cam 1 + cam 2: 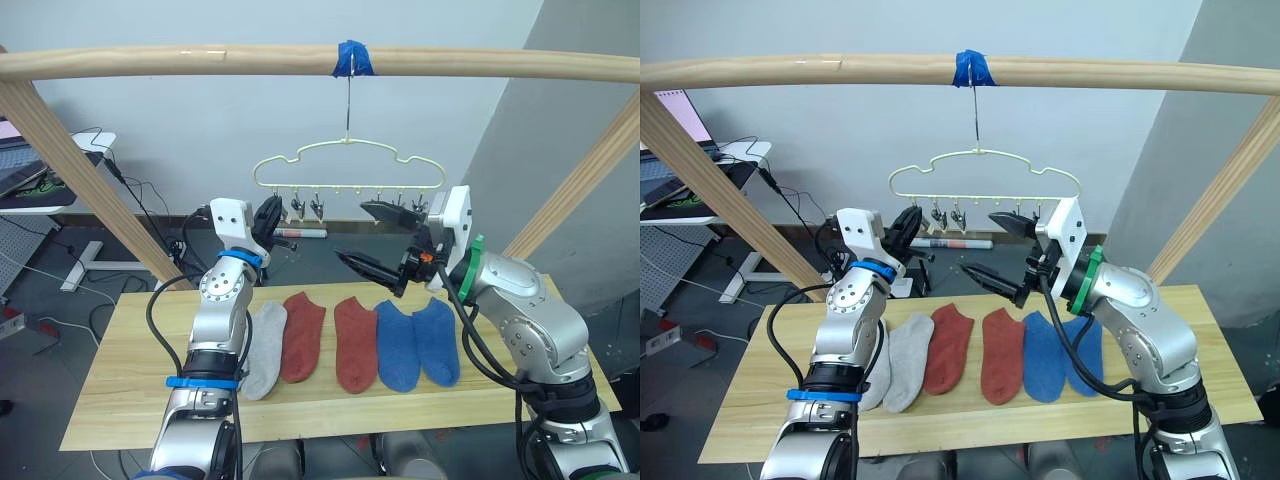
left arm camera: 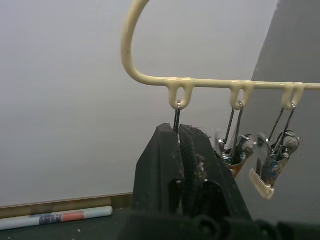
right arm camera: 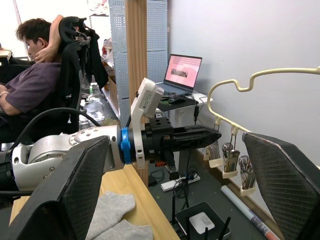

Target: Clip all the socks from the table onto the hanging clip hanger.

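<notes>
Socks (image 1: 340,345) lay mid-table (image 1: 120,400) while your left gripper (image 2: 179,145) pinched the hanger's (image 1: 345,160) end clip, the right gripper (image 1: 375,240) spread empty.

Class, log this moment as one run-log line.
left end effector: shut on clip | right end effector: open, empty | socks: on table | clip hanger: bare

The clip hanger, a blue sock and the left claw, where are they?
clip hanger (image 1: 345,148): left eye view, top of its wavy wire.
blue sock (image 1: 397,350): left eye view, its middle.
left claw (image 2: 179,131): left wrist view, tips of its closed fingers at the end clip.
</notes>
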### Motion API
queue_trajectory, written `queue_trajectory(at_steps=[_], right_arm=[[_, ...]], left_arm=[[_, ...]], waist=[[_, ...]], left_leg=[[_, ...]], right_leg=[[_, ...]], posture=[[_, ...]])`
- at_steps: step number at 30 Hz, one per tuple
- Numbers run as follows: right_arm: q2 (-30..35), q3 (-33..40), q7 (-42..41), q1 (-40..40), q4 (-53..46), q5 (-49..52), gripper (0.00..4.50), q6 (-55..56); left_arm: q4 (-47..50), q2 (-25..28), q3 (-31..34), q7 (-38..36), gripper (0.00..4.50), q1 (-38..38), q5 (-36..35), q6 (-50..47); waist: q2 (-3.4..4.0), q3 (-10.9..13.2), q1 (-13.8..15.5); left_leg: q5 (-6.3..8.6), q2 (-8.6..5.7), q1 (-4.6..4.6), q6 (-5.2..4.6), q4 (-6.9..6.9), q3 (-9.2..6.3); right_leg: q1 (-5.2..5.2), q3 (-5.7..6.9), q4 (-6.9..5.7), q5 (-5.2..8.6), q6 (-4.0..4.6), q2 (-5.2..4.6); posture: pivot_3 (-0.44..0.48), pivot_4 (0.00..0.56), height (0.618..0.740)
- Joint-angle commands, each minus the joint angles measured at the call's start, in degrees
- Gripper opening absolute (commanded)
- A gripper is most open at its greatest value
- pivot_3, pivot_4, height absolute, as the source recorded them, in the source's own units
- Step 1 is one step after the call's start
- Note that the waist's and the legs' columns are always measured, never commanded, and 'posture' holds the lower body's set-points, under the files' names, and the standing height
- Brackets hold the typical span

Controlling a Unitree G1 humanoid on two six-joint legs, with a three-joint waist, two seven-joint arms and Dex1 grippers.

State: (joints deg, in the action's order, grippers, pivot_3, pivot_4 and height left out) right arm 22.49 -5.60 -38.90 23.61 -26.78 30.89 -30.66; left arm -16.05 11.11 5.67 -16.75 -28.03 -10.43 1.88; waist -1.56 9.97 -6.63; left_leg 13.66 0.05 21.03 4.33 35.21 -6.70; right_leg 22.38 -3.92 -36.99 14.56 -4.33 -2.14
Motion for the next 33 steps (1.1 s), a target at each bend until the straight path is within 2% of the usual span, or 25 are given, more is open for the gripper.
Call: queue_trajectory(at_steps=[1, 5, 10, 15, 19, 24, 29, 33], right_arm=[[0.3, 1.3, -0.3, -0.6, -1.2, 0.6, 4.5, 1.3], [2.9, 0.5, 0.7, -3.2, 0.6, -4.1, 4.5, 2.1], [11.5, -1.1, 5.2, -12.0, 11.5, -16.7, 4.5, 0.2], [14.3, -3.1, 2.6, -12.2, 23.2, -20.9, 4.5, 1.1], [12.5, -4.3, 1.5, -9.4, 32.1, -23.3, 4.5, 4.2], [11.2, -6.5, -0.2, -6.5, 39.7, -26.8, 4.5, 8.7], [9.1, -9.2, -1.2, -1.3, 54.2, -31.0, 4.5, 13.3], [8.1, -8.9, -2.1, 0.1, 59.8, -32.3, 4.5, 15.3]], left_arm=[[2.9, 0.7, 0.9, 0.0, 0.02, -1.2, -0.5, 0.5], [5.3, 1.9, 0.5, -0.6, 0.02, -0.6, -0.3, -2.0], [13.8, 7.6, 0.2, -4.5, 0.02, 2.5, -2.2, -13.9], [19.7, 10.9, 0.5, -6.9, 0.02, 4.5, -4.7, -21.6], [21.4, 11.0, 0.6, -7.0, 0.02, 5.2, -5.3, -23.5], [22.5, 8.3, 3.0, -6.1, 0.02, 5.5, -9.9, -26.8], [23.3, 9.3, 2.2, -5.8, 0.02, 5.5, -8.4, -26.7], [23.5, 9.7, 2.5, -6.0, 0.02, 5.5, -8.6, -27.0]], waist=[[0.0, 0.0, 0.0], [-0.01, 0.0, 0.0], [-0.03, 0.0, 0.2], [0.04, 0.3, -0.1], [0.02, 0.3, -0.1], [0.02, 0.3, 0.0], [0.01, 0.3, 0.1], [0.02, 0.3, 0.2]], left_leg=[[0.0, 0.0, 0.0, 0.0, 0.0, 0.0], [0.0, 0.0, 0.01, 0.0, 0.0, 0.0], [0.01, -0.02, 0.0, 0.0, 0.0, 0.01], [0.0, 0.02, -0.14, -0.02, 0.0, 0.17], [-0.01, 0.08, -0.19, -0.03, 0.01, 0.17], [0.0, 0.08, -0.14, -0.02, 0.02, 0.18], [0.0, 0.07, -0.13, -0.02, 0.02, 0.19], [0.0, 0.07, -0.15, -0.02, 0.02, 0.17]], right_leg=[[0.0, -0.01, 0.0, 0.0, 0.0, 0.0], [0.0, 0.0, 0.01, 0.0, 0.0, 0.0], [-0.03, -0.02, 0.04, 0.01, 0.0, -0.01], [-0.03, -0.15, -0.06, 0.01, -0.01, 0.02], [-0.06, -0.14, -0.09, -0.01, -0.03, 0.1], [-0.06, -0.16, -0.02, -0.01, -0.03, 0.1], [-0.06, -0.17, 0.0, -0.01, -0.02, 0.09], [-0.06, -0.16, -0.02, -0.01, -0.02, 0.09]], posture=[[-0.172, 0.136, 0.74], [-0.16, 0.15, 0.74], [-0.148, 0.16, 0.74], [-0.132, 0.166, 0.74], [-0.122, 0.164, 0.74], [-0.121, 0.163, 0.74], [-0.105, 0.155, 0.74], [-0.092, 0.154, 0.74]])
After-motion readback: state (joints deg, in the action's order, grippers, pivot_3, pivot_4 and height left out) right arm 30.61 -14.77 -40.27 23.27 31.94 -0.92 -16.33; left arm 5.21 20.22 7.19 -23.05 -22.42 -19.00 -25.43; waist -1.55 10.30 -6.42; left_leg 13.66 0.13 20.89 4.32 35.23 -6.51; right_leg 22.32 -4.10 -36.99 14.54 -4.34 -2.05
